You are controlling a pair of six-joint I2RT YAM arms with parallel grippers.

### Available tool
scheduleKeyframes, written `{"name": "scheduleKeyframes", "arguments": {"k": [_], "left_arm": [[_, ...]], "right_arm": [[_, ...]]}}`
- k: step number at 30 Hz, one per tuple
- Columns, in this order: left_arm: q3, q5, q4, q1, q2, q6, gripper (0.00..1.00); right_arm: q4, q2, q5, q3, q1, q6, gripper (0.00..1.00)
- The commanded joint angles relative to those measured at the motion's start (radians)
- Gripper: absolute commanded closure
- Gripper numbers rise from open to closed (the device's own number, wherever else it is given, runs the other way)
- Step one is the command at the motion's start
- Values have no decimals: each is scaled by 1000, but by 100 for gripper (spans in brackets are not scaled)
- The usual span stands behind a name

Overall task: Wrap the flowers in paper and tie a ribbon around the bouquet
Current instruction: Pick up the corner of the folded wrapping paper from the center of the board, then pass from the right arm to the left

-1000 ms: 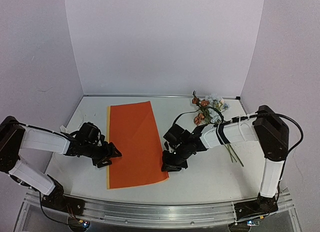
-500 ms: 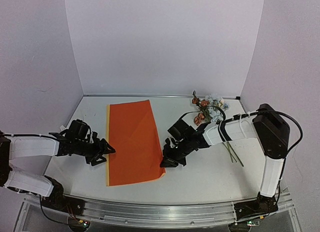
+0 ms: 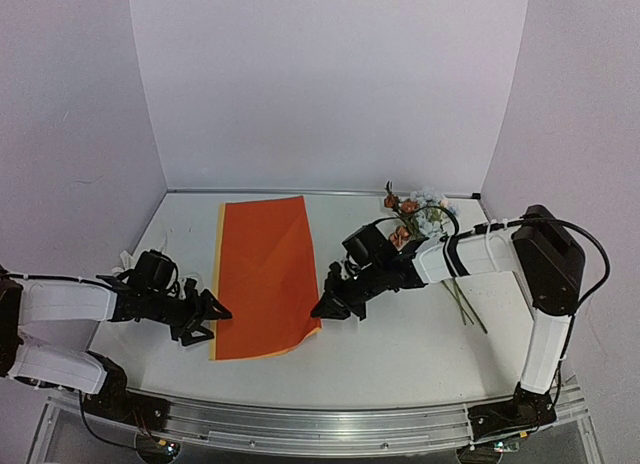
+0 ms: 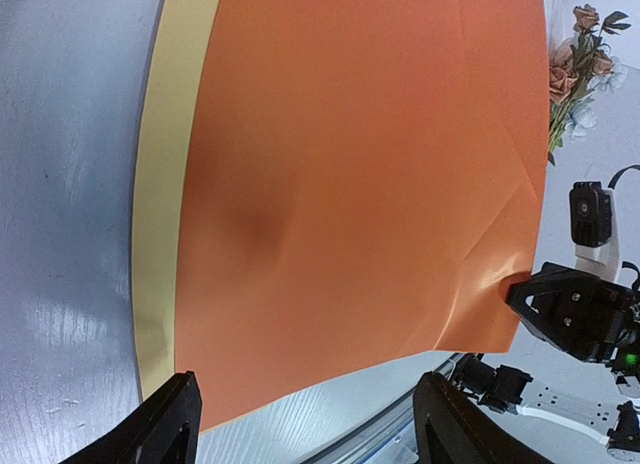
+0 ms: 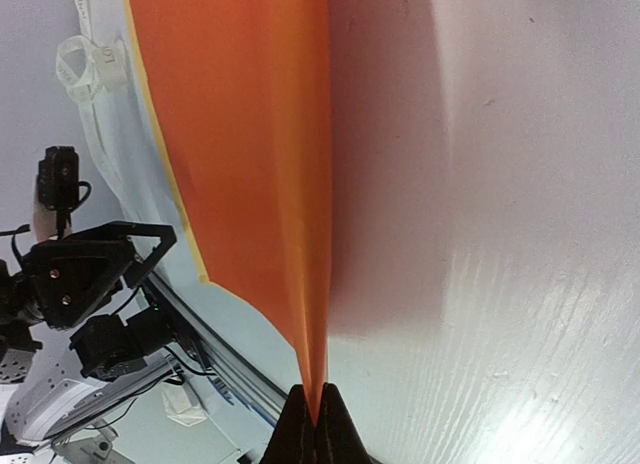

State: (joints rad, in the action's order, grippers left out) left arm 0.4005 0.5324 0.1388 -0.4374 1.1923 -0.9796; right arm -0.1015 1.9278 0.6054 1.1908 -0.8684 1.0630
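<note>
Paper (image 3: 262, 274): folded sheet, orange face up, yellow-tan strip shown along the left edge; laid on the surface (image 3: 420, 344), near right corner raised. That corner is pinched in the right claw (image 3: 318, 311). Left claw (image 3: 213, 322): spread, set at the paper's near left edge, nothing held. Flowers (image 3: 415, 209): laid far right.

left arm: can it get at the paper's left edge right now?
Probably yes. The left gripper is open and sits right beside the paper, at its yellow left edge, with nothing between them. The right gripper is shut on the opposite edge, holding it a little raised.
</note>
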Motion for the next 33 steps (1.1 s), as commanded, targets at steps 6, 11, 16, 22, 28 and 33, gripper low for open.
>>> {"name": "scheduleKeyframes", "arguments": {"k": [6, 11, 16, 22, 28, 33], "left_arm": [[-48, 28, -50, 6, -37, -36, 21], [-61, 33, -93, 6, -32, -54, 19], [-81, 58, -173, 6, -17, -94, 18], [-63, 28, -105, 6, -19, -78, 17], [-45, 2, -26, 6, -30, -46, 15], [-51, 7, -23, 6, -42, -55, 13]], "right_arm": [[161, -100, 46, -5, 12, 99, 98], [214, -109, 58, -15, 14, 138, 98], [270, -114, 66, -32, 13, 178, 98], [322, -116, 75, -44, 14, 225, 99], [332, -126, 79, -19, 16, 247, 99], [337, -124, 83, -13, 17, 258, 99]]}}
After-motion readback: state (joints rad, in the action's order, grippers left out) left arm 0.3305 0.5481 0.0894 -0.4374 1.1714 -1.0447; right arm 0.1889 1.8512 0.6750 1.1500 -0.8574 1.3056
